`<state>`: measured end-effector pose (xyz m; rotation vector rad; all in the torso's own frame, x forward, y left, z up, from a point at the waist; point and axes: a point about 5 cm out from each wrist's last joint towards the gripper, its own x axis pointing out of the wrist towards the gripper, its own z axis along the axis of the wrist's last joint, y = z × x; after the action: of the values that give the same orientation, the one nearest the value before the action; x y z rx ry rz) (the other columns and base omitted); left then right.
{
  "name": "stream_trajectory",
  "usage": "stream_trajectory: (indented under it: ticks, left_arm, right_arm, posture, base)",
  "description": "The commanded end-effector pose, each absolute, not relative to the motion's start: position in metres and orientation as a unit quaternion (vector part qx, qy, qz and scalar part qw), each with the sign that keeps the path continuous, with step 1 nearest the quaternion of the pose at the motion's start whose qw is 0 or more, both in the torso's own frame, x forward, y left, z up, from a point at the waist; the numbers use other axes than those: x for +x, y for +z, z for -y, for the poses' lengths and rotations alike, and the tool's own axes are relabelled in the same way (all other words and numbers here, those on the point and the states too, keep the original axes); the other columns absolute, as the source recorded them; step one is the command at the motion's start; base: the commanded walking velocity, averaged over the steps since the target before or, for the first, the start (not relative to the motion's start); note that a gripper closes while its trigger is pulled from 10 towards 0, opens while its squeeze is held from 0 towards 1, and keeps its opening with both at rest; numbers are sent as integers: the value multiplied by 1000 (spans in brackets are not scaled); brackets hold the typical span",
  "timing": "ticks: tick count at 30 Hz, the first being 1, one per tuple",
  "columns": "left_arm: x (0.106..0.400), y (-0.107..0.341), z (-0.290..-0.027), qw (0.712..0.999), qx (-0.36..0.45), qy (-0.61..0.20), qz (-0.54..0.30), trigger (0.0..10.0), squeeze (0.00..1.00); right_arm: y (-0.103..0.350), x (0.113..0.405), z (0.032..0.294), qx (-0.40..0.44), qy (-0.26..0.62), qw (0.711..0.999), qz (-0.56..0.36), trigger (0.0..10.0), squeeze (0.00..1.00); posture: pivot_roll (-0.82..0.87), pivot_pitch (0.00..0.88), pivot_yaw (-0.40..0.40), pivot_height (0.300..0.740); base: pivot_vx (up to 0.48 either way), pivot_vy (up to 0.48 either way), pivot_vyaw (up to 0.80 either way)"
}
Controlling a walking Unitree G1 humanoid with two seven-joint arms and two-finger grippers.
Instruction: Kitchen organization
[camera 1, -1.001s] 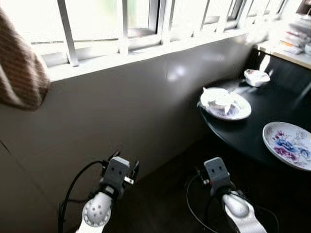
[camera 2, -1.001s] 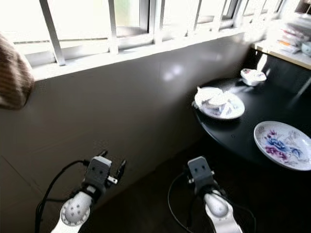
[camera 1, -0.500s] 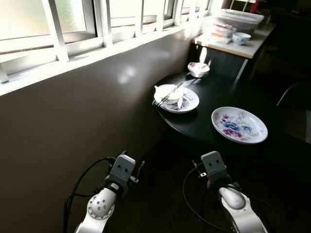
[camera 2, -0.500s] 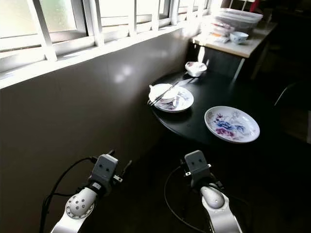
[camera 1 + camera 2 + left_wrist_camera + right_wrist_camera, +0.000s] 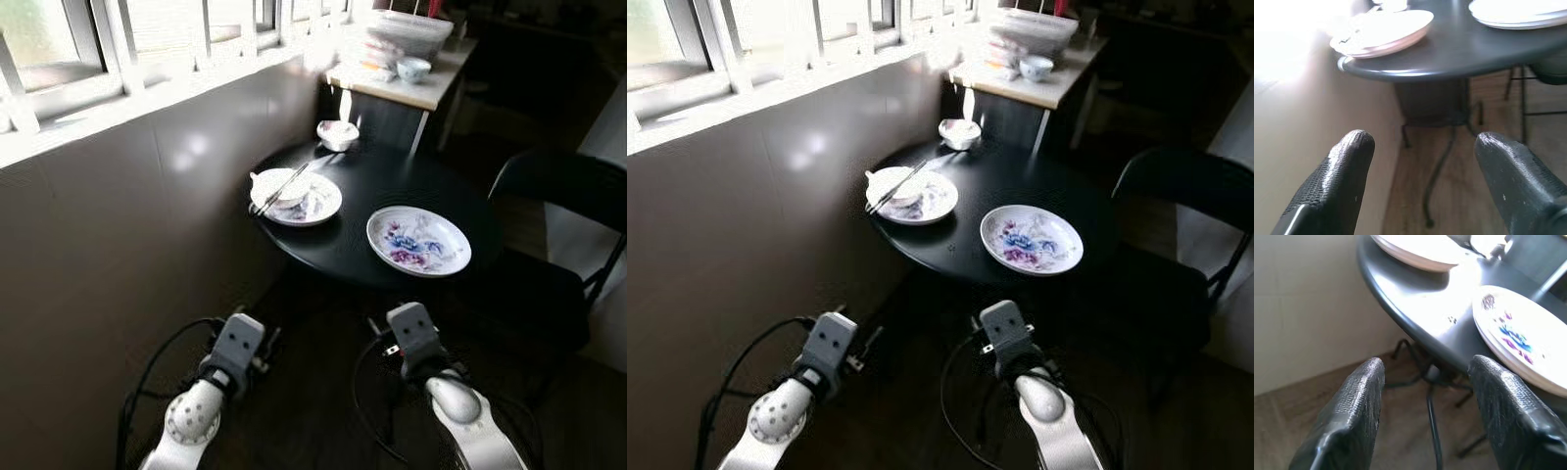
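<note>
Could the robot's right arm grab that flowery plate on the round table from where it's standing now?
Probably not yet. The right gripper hangs open, above table height and short of the black table, while the floral plate lies further in on top. Nothing blocks the way; it likely needs to step closer and lower the arm.

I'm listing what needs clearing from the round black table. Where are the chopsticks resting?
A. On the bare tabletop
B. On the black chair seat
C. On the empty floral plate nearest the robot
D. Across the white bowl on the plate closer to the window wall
D: the thin chopsticks lie across the small white bowl that sits on the patterned plate on the window-wall side of the round black table, while the floral plate holds nothing.
</note>
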<state>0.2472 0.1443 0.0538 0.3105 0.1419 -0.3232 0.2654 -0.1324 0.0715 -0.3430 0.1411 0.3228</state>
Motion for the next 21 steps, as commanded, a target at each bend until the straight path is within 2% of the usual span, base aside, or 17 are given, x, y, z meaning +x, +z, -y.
stream_trajectory:
  ticks: [1, 7, 12, 19, 21]
  left_arm:
    - [248, 54, -132, 970, 150, -176, -69, 10000, 0]
    - [248, 54, -132, 971, 150, -175, -69, 10000, 0]
    - [248, 55, -131, 971, 150, -176, -63, 10000, 0]
    - [248, 56, -131, 973, 145, -172, -59, 10000, 0]
    - [249, 56, -131, 973, 145, -172, -59, 10000, 0]
  right_arm:
    - [73, 266, 143, -186, 149, 969, -69, 10000, 0]
    - [76, 271, 142, -196, 154, 966, -63, 10000, 0]
    - [82, 279, 140, -207, 157, 964, -50, 10000, 0]
    - [85, 282, 131, -190, 174, 966, -35, 10000, 0]
    - [85, 282, 132, -185, 172, 967, -36, 10000, 0]
  posture:
    - [15, 0, -52, 740]
    - [15, 0, -53, 740]
    - [18, 0, -56, 740]
    - [25, 0, -62, 740]
    - [24, 0, -60, 740]
  base:
    - [0, -480, 0]
    - [0, -477, 0]
    - [0, -469, 800]
    - [0, 0, 800]
    - [0, 0, 0]
